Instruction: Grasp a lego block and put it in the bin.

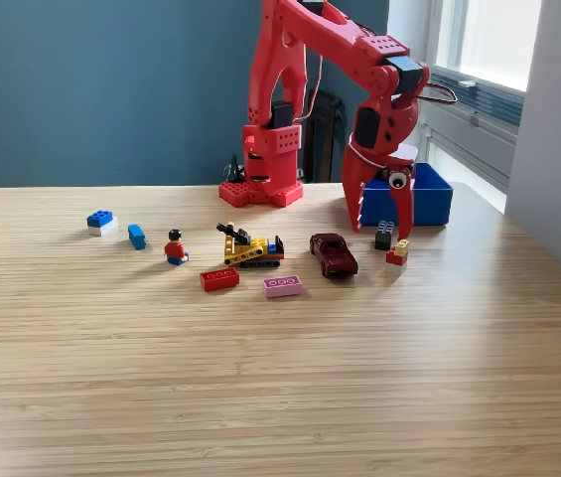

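Red gripper: jaws spread, nothing held, tips lowered around dark block, near tabletop's far edge toward exterior view's right. Blue bin: just behind gripper. Red-yellow block: just in front of dark block. Dark red car: beside it, exterior view's left.

Red arm arched forward from its base, wrist pitched down, gripper pointing at the tabletop with jaws spread apart.
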`<state>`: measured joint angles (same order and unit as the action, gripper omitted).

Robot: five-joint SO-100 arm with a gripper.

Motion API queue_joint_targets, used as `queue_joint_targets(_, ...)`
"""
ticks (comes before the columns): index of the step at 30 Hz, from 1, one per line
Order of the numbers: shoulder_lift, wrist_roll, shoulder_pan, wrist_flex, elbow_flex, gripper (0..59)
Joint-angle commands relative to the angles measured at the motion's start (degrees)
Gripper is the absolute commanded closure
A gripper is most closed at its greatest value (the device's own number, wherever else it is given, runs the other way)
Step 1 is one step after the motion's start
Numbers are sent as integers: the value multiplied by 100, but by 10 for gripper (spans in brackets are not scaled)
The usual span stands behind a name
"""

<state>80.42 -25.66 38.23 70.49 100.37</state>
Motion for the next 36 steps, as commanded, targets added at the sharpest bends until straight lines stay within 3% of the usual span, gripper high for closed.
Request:
queue_joint_targets(1,-62,176,44,0,-457,334)
queue_joint_targets(6,-167,378,158,-149,-439,396)
queue_joint_targets(13,-229,905,334,-404,-448,583)
queue_joint_targets(19,-176,1837,396,-396,-896,586)
queue_joint_targets(24,-149,2408,404,-44,-1195,586)
queue_joint_targets(31,79,3085,589,1274,-2312,586)
queue_joint_targets(36,800,3313,1081,1714,-2312,586)
